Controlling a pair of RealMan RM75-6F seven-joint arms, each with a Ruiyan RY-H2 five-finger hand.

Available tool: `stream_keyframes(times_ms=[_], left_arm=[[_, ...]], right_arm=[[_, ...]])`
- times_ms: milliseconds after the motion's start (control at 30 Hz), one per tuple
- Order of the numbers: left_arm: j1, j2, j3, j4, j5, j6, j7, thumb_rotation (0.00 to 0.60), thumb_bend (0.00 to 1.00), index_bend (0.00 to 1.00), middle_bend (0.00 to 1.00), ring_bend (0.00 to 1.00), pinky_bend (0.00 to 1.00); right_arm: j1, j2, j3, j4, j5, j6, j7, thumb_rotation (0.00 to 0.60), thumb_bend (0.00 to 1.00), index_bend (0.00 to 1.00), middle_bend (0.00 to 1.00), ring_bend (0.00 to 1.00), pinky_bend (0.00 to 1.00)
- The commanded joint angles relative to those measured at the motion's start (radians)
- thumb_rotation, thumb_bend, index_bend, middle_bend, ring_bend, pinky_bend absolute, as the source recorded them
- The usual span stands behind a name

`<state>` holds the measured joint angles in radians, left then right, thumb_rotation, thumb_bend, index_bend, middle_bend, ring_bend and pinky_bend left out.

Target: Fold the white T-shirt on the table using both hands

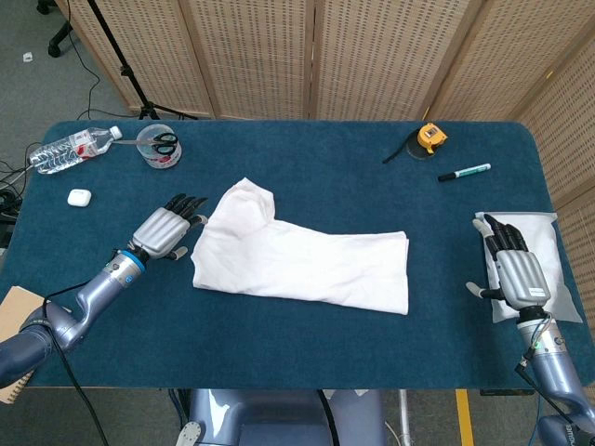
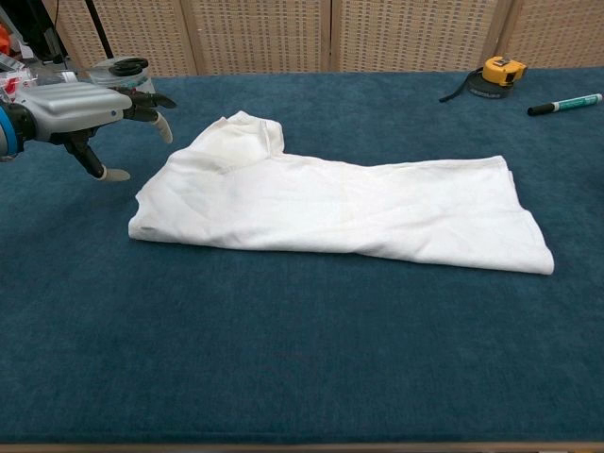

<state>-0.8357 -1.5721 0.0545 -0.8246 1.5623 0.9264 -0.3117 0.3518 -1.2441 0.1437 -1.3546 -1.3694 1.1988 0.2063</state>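
The white T-shirt (image 1: 297, 255) lies folded into a long band across the middle of the blue table, also seen in the chest view as the T-shirt (image 2: 330, 203). My left hand (image 1: 165, 229) hovers just left of the shirt's upper left end, fingers spread, holding nothing; the chest view shows the same left hand (image 2: 80, 106) apart from the cloth. My right hand (image 1: 516, 265) rests far right over a clear plastic bag (image 1: 548, 243), fingers extended, empty. It is outside the chest view.
A yellow tape measure (image 1: 429, 137) and a green marker (image 1: 465, 172) lie at the back right. A water bottle (image 1: 70, 149), a cup with scissors (image 1: 160, 144) and a white earbud case (image 1: 79, 197) sit at the back left. A notebook (image 1: 23, 334) overhangs the near edge at the left.
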Motion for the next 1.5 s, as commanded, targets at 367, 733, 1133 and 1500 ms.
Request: stream_keyframes(times_ms=[367,733,1133,1500], left_arm=[[0.067,-0.157,0.076,0.337,0.116,0.166,-0.222,0.600,0.30,0.32,0.00,0.00,0.00],[0.082,-0.229,0.095,0.460,0.133,0.169,-0.293,0.600,0.32,0.36,0.00,0.00,0.00],[0.064,-0.282,0.088,0.510,0.131,0.146,-0.297,0.600,0.33,0.36,0.00,0.00,0.00],[0.044,-0.316,0.083,0.536,0.128,0.125,-0.287,0.600,0.35,0.36,0.00,0.00,0.00]], right_arm=[[0.002,-0.004,0.003,0.009,0.007,-0.011,-0.001,0.600,0.13,0.00,0.00,0.00,0.00],[0.003,-0.007,0.003,0.012,0.010,-0.016,-0.003,0.600,0.13,0.00,0.00,0.00,0.00],[0.001,-0.003,0.004,0.011,0.007,-0.015,0.006,0.600,0.13,0.00,0.00,0.00,0.00],[0.001,0.000,0.005,0.011,0.006,-0.016,0.010,0.600,0.13,0.00,0.00,0.00,0.00]])
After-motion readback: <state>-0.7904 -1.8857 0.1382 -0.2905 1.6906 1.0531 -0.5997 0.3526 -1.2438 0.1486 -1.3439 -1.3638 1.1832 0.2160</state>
